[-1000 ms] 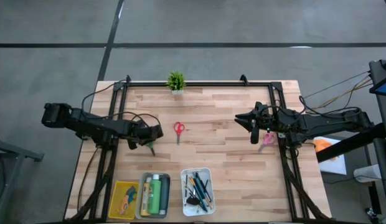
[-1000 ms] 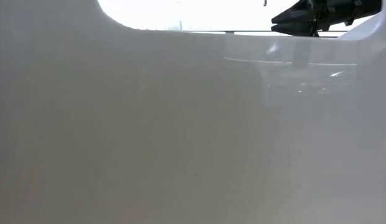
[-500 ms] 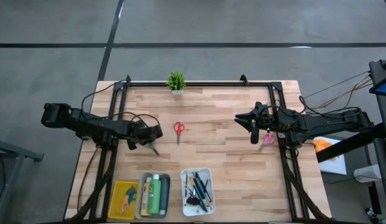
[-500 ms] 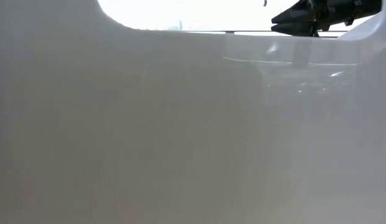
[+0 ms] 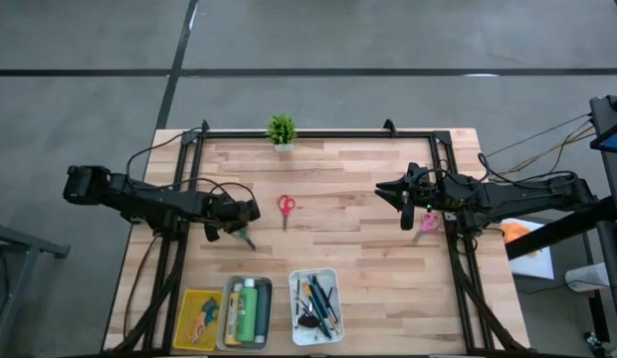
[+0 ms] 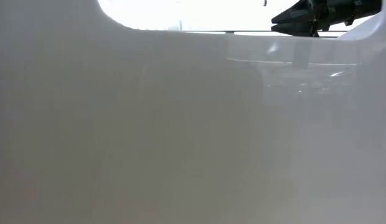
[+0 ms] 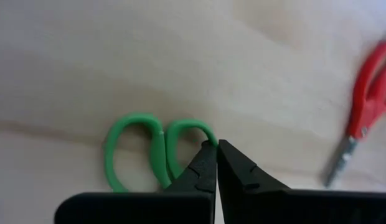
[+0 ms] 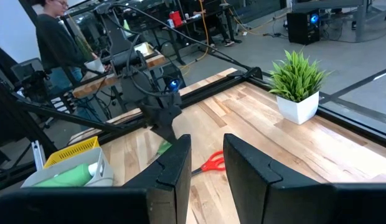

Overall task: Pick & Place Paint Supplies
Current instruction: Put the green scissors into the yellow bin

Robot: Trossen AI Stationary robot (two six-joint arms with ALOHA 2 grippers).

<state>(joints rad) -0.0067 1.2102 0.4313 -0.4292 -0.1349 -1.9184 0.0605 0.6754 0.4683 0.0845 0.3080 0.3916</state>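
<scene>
Wood planks in pale butcher-block strips make up the bench (image 5: 348, 244) we work at, edged by a dark metal frame and standing on a grey concrete floor crossed by dark lines. At its far edge sits a small potted plant (image 5: 281, 130). Along the near edge we see three trays: a yellow one (image 5: 186, 300) holding scissors, a grey one (image 5: 229, 288) holding green and yellow bottles, and a white one (image 5: 328, 275) holding dark brushes and pencils.

Our left gripper (image 7: 216, 144) is low over the left half of the bench, its fingers pressed fully together at the handle of the green scissors (image 7: 152, 149), which lie flat on the wood. The rim of one handle loop is pinched. Red scissors (image 5: 286, 208) lie just beyond, near the middle.

Our right gripper (image 5: 404, 209) hovers over the right side, fingers parted a little and empty, with pink scissors (image 5: 428, 222) beside it.

Beyond the bench, the right wrist view shows a workshop with other benches, cables, and a person in dark clothing.
</scene>
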